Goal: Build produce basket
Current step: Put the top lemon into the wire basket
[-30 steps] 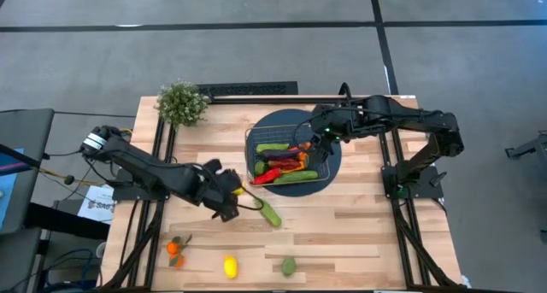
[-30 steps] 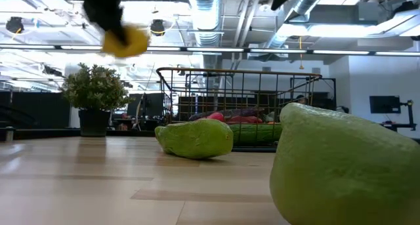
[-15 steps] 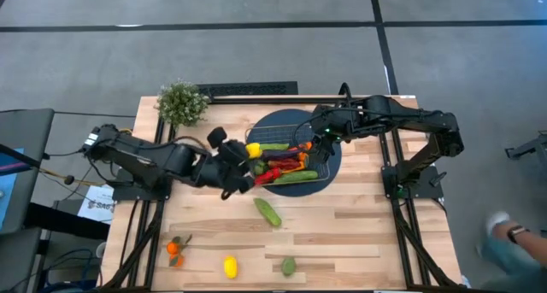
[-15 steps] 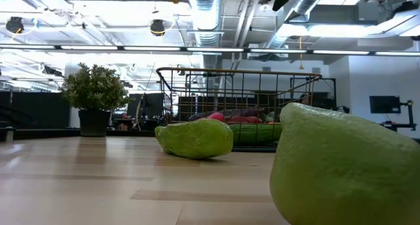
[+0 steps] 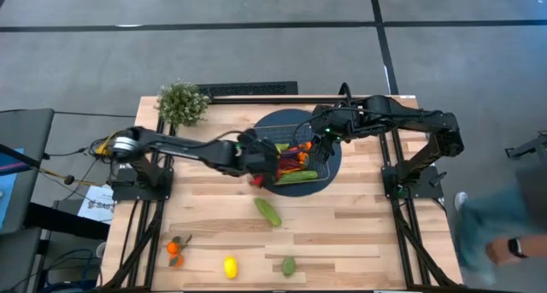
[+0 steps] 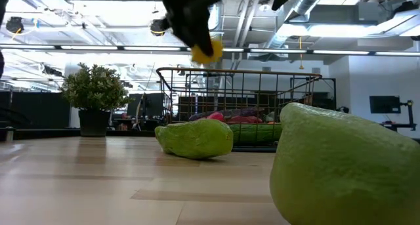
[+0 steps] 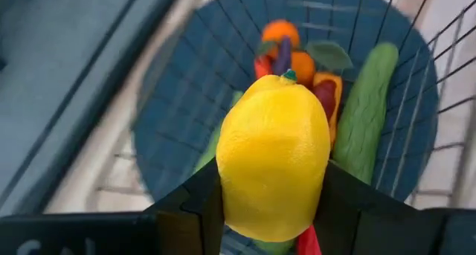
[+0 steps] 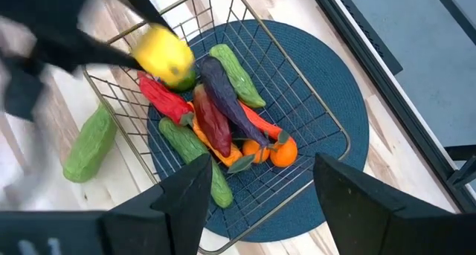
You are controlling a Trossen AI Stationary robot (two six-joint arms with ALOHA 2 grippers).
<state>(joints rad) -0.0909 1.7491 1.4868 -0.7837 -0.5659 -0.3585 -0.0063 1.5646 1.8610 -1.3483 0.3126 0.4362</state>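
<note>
left gripper (image 7: pixel 271 210) clamped on 1 lemon (image 7: pixel 273 157) above basket (image 5: pixel 256 139), 9 o'clock rim | right gripper (image 8: pixel 256 184) spread empty, 3 o'clock | loose on table (image 5: pixel 359 229): 1 cucumber (image 5: pixel 267 212), 1 second lemon (image 5: pixel 230 266), 1 lime (image 5: pixel 289 266)

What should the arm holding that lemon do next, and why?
Probably lower a little and let go: the left end effector holds the lemon right above the basket, over the peppers and cucumbers already inside, so a short drop should land it in.
</note>
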